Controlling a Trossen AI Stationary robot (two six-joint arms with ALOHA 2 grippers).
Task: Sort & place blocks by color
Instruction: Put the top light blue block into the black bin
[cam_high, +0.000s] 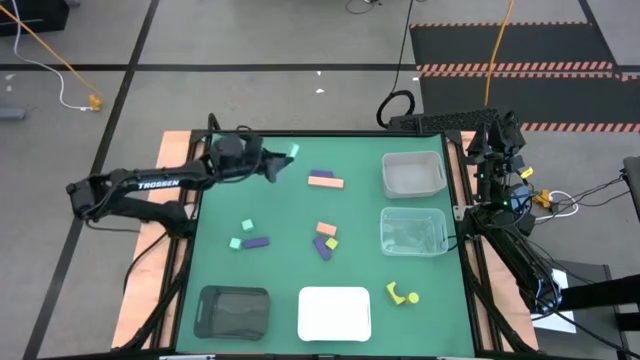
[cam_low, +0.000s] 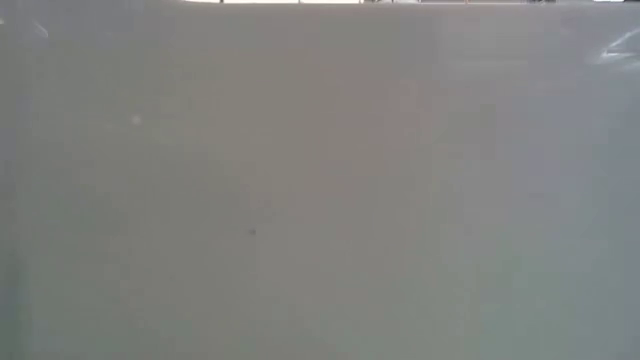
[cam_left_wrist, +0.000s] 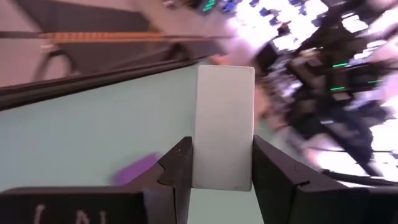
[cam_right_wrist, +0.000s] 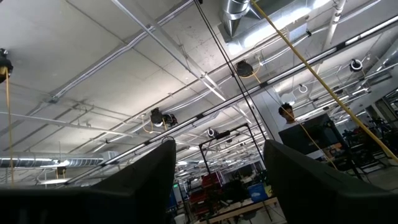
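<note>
Near the far left of the green tabletop (cam_high: 290, 270), the left end effector (cam_high: 283, 160) is clamped on a mint block (cam_left_wrist: 224, 127), held upright between its fingers (cam_left_wrist: 177, 171) above the surface. Other blocks lie scattered mid-table, well apart from it. At the right edge the right end effector (cam_right_wrist: 219, 180) points upward, fingers spread and empty.

Green table mat (cam_high: 290, 265). On it: two clear trays (cam_high: 413, 174) (cam_high: 413, 231), black tray (cam_high: 233, 312), white tray (cam_high: 334, 313). Loose blocks: salmon-and-purple bars (cam_high: 325, 179), mint cubes (cam_high: 241, 234), purple bar (cam_high: 257, 242), mixed cluster (cam_high: 325, 240), yellow pieces (cam_high: 401, 294).
</note>
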